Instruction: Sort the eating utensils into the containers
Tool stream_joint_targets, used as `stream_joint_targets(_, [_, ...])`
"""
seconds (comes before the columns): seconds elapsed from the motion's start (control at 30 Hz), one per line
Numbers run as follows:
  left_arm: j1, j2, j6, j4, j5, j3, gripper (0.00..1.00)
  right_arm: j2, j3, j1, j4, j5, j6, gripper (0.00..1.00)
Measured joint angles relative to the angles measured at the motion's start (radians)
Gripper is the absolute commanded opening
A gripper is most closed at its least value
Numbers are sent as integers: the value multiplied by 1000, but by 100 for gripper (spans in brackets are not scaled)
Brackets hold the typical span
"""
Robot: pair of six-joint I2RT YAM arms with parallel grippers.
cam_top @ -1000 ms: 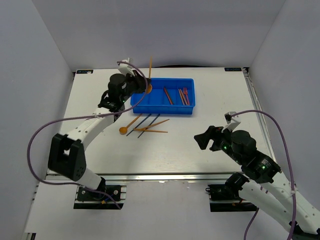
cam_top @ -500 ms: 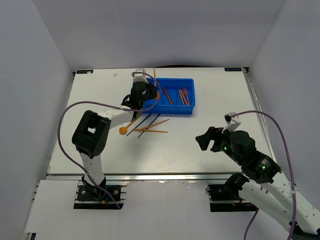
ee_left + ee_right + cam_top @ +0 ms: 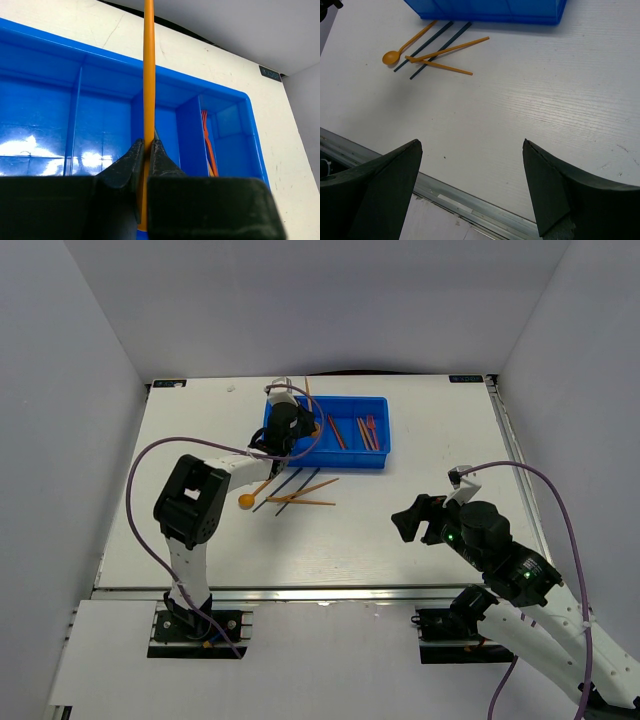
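Note:
My left gripper (image 3: pixel 285 426) is over the left part of the bright blue tray (image 3: pixel 384 436) and is shut on an orange utensil (image 3: pixel 148 75). Its thin handle points out past the jaws over the tray's compartments (image 3: pixel 100 125). Red and orange utensils (image 3: pixel 365 430) lie in the right compartments and also show in the left wrist view (image 3: pixel 209 147). On the table in front of the tray lie an orange spoon (image 3: pixel 247 501), dark blue sticks (image 3: pixel 285 483) and orange sticks (image 3: pixel 310 487). My right gripper (image 3: pixel 412 516) is open and empty above the near right of the table.
The right wrist view shows my open right gripper (image 3: pixel 471 145) above bare table, with the spoon (image 3: pixel 392 56), blue sticks (image 3: pixel 440 50), orange sticks (image 3: pixel 452 48) and the tray's front wall (image 3: pixel 495 12) ahead. The table's metal front edge (image 3: pixel 460 200) is close below.
My left gripper has lowered the orange utensil over the left part of the tray. The right arm has not moved.

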Motion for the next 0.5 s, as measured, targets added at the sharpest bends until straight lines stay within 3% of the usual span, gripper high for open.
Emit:
stream_joint_targets(0.1, [0, 0, -6, 0, 2, 0, 19, 0, 0, 0, 0, 0, 0, 86])
stream_joint_targets(0.23, [0, 0, -15, 5, 1, -6, 33, 0, 0, 0, -1, -1, 0, 86])
stream_joint_targets(0.33, [0, -2, -21, 14, -2, -27, 49, -1, 0, 0, -5, -1, 0, 86])
stream_joint_targets(0.5, [0, -5, -21, 13, -5, -40, 56, -9, 0, 0, -7, -1, 0, 87])
